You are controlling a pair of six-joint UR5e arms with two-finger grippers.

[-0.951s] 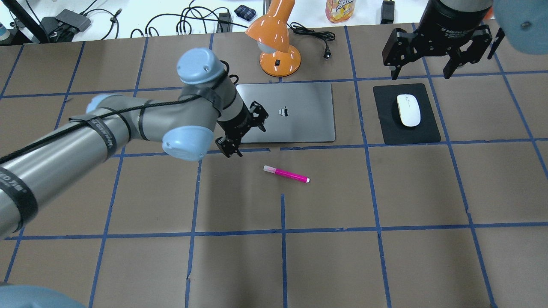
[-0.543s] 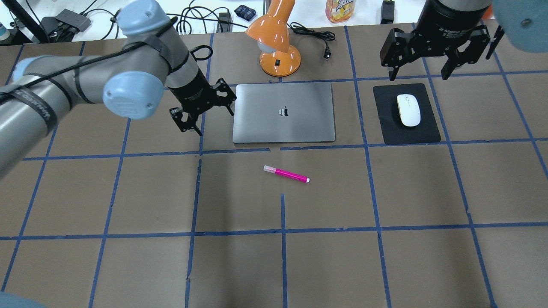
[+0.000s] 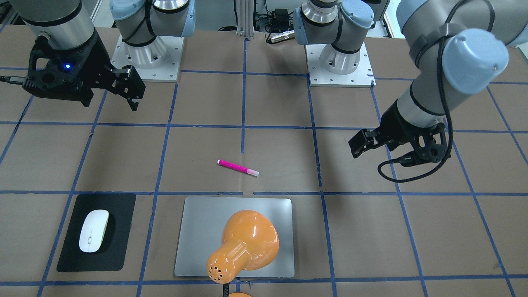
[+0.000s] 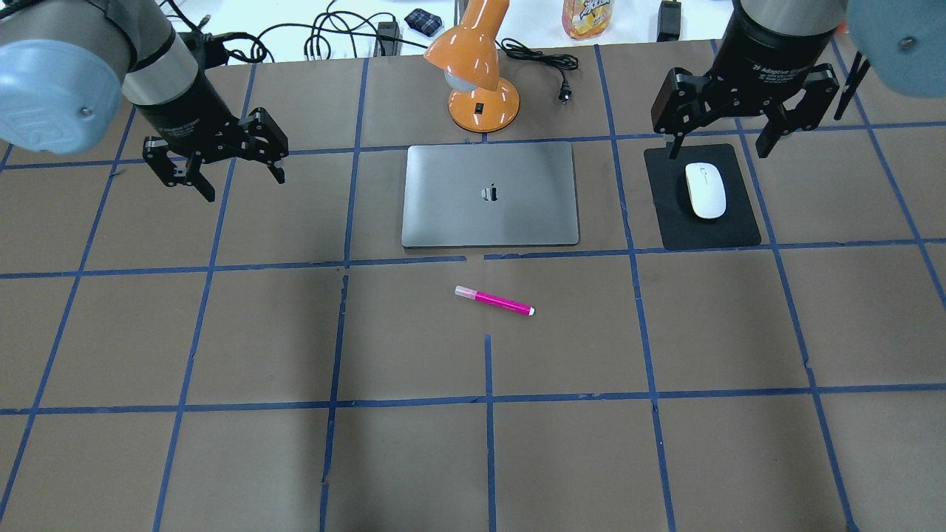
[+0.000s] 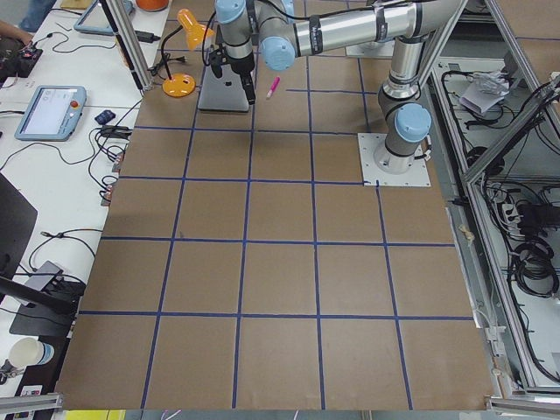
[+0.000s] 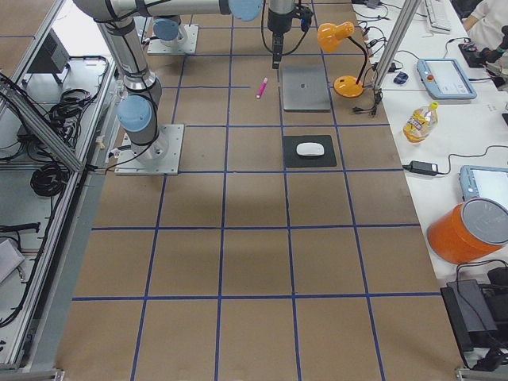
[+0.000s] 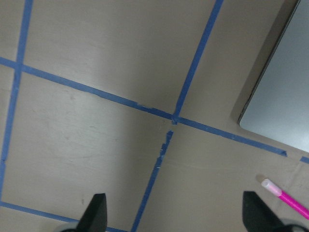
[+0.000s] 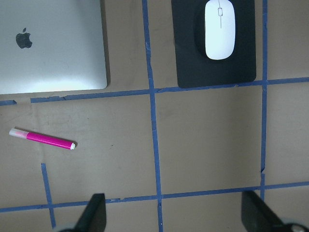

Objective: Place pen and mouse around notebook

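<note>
The silver-grey notebook [image 4: 517, 214] lies flat in the middle of the far half of the table. The magenta pen [image 4: 494, 301] lies on the table on the notebook's near side, apart from it. The white mouse [image 4: 705, 190] sits on a black mat [image 4: 739, 225] to the right of the notebook. My left gripper [image 4: 246, 188] hangs open and empty above the table, left of the notebook. My right gripper [image 4: 717, 154] is open and empty, high over the table on the near side of the mouse. The right wrist view shows the mouse [image 8: 220, 29], the pen [image 8: 42, 138] and the notebook [image 8: 48, 48] far below.
An orange desk lamp [image 4: 480, 81] stands just beyond the notebook's far edge, with its cord [image 4: 543, 63] trailing right. Cables and a bottle [image 4: 586, 16] line the white bench beyond the table. Blue tape lines grid the brown table surface [image 4: 562, 458].
My left arm has swung away from the notebook's near left corner to the left and farther back, staying open. The right gripper has barely shifted. Pen, mouse and notebook have not moved.
</note>
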